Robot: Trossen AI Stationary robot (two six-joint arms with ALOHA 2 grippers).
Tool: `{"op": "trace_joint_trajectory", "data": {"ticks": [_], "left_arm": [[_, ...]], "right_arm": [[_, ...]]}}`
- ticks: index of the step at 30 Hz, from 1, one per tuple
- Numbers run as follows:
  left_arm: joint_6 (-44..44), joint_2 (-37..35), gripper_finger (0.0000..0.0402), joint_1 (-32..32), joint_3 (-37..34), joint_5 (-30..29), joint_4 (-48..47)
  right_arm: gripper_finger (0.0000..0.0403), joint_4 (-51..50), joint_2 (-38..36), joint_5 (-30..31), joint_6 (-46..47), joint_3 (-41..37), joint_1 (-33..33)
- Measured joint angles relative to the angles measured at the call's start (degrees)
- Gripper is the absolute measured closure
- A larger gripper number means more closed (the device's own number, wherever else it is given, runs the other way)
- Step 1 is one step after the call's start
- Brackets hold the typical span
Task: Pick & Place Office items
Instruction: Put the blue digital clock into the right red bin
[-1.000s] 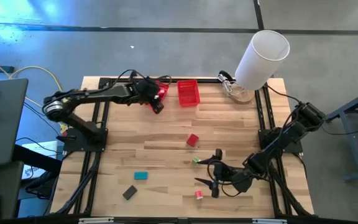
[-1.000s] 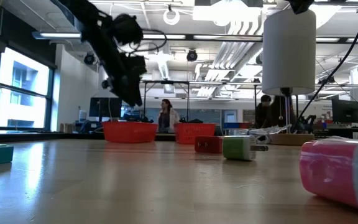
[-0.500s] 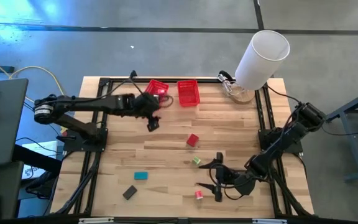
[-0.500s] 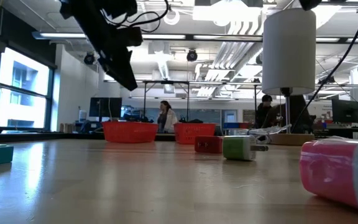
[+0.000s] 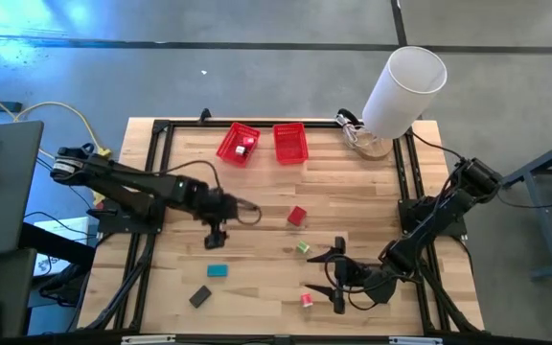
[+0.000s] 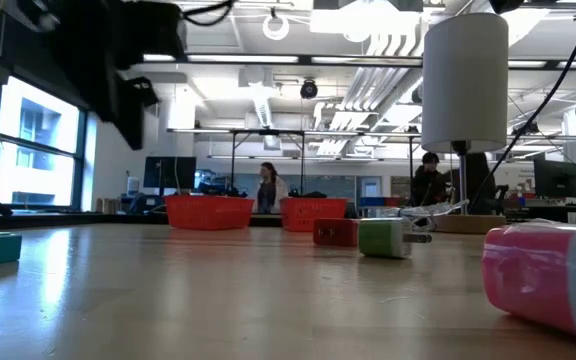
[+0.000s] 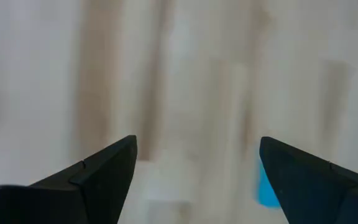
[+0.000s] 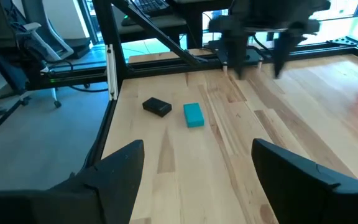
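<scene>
Our left gripper point(image 5: 220, 233), jaws wide and empty, hangs just beyond the teal block point(image 5: 218, 271); right gripper point(image 5: 333, 278) also wide, farther off.

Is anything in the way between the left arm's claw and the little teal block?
Nothing visible. The left end effector hangs open above bare wood, with the teal block just in front of it and nothing between them.

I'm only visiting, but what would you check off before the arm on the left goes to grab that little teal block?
1. Left gripper open and empty: ok.
2. Teal block free on the table, nothing on it: ok.
3. Left gripper lined up above the teal block: not ok, it sits off to one side.
4. Dark grey block clear of the teal block: ok.
5. Right gripper out of the way, open near the pink block: ok.
</scene>
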Motion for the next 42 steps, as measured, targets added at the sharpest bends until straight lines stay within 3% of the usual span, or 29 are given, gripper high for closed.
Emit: {"op": "trace_joint_trajectory", "data": {"ticks": [9, 21, 42], "left_arm": [[-5.3, 3.1, 0.0071, -12.3, 0.0, 1.0, 1.5], [-15.0, 10.9, 0.0071, -25.3, 0.0, -8.3, 3.3], [-15.4, 21.3, 0.0072, -28.4, 0.0, -12.3, 6.8]], "right_arm": [[0.0117, 0.0, 0.0, -0.1, 1.2, 0.0, 0.0], [0.0117, 0.0, 0.0, -0.1, 1.2, 0.0, 0.0], [0.0117, 0.0, 0.0, 0.0, 3.2, 0.0, 0.0]]}}
